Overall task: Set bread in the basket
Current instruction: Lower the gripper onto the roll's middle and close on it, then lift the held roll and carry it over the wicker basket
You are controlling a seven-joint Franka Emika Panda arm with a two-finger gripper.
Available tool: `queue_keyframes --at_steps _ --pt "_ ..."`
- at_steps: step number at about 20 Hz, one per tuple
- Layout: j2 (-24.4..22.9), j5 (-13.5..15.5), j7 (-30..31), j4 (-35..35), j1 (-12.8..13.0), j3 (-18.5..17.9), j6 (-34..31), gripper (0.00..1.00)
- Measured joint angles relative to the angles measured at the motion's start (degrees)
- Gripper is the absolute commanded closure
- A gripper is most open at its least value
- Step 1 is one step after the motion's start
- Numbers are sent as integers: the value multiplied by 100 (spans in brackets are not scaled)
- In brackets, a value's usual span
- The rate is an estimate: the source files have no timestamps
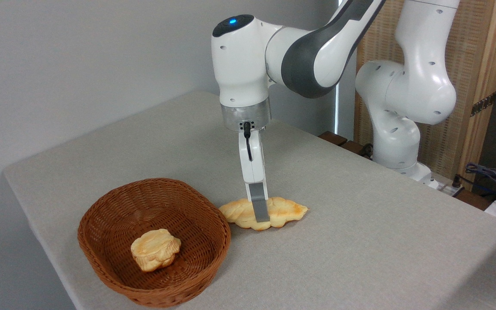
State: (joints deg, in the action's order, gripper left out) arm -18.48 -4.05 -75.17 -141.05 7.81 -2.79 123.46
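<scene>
1. The claw (260, 215) points straight down over the middle of the bread (284, 209); one grey finger (259, 208) shows in front of the loaf; whether it pinches the loaf, I cannot tell.
2. The bread lies flat on the table (360, 224), just right of the basket (114, 215).
3. A bun (155, 249) sits inside the basket.

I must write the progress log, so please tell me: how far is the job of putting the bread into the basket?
Done: only the reach. The gripper is down at the middle of the bread, one finger in front of it. In hand: the grasp; whether it has closed I cannot tell. Left: the loaf lies on the table beside the basket, which holds only a small bun, so lifting and placing remain.
</scene>
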Motion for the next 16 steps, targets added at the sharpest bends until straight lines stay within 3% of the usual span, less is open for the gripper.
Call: queue_keyframes --at_steps 6,16 --pt "0 73 0 46 1 0 -103 39" --pt "-2 116 0 718 6 0 -1171 39"
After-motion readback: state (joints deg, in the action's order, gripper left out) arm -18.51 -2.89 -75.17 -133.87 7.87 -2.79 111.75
